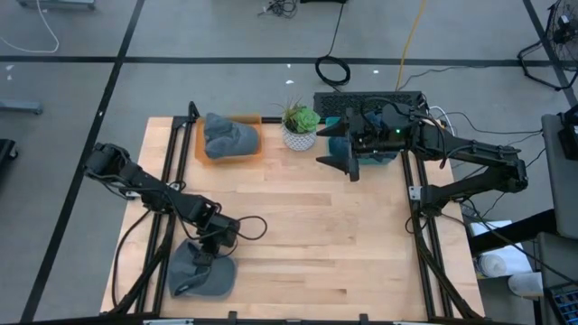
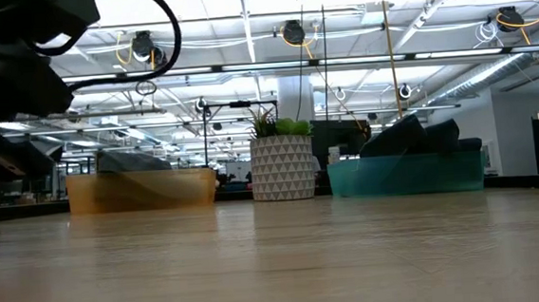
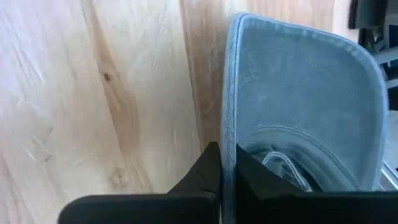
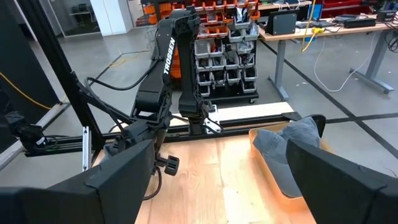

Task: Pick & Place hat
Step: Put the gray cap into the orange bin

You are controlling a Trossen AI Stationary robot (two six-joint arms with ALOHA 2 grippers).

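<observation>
Left pincer (image 1: 209,259) clamped on the brim of the grey hat (image 1: 200,273) at the desk's (image 1: 307,244) near-left corner; lift straight, keeping the brim pinched. The left wrist view shows this brim grip. Right pincer (image 1: 348,155), fingers apart, waits far right.

Left wrist camera: my left gripper (image 3: 221,167) closed on hat (image 3: 298,93), two dark fingers (image 3: 202,174) pinched either side of stitched brim edge. Hat grey-blue, faded denim look, brim curving away from fingers, stitching rows along rim. Pale strap or inner band visible just beside fingers, detail unclear. Hat lying on wooden table (image 3: 106,93), light grain with darker streak and small knot. Dark object at frame corner beyond hat, can't identify.
</observation>
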